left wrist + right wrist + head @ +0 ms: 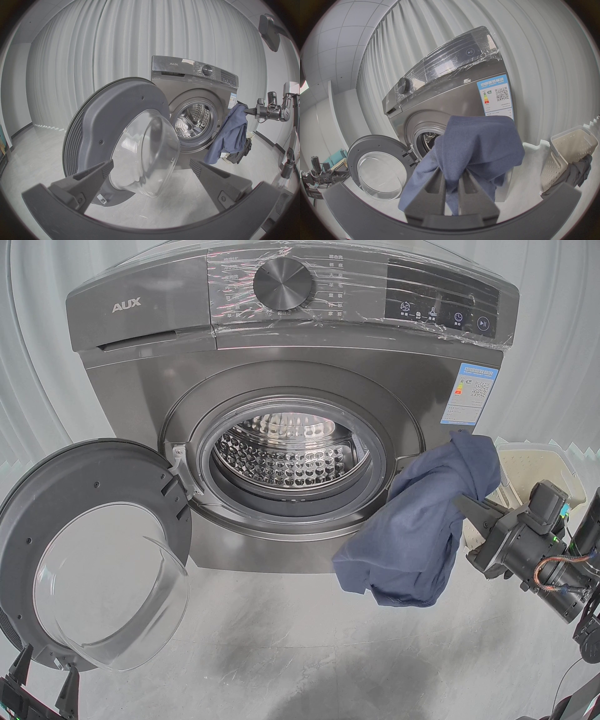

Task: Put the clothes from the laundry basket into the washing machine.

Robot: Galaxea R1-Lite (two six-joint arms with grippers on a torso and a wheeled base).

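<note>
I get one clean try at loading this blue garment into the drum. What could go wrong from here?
1. The blue garment hangs long and loose from the right gripper, off to the side of the washing machine. Its lower folds may snag on the opening's rim or end up draped outside.
2. The gripper pinches only a bunched fold, so the cloth could slip to the floor mid-swing.

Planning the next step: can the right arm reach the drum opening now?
Probably yes: the door hangs wide open, nothing blocks the drum opening, and the right hand holds the blue garment beside it.
</note>
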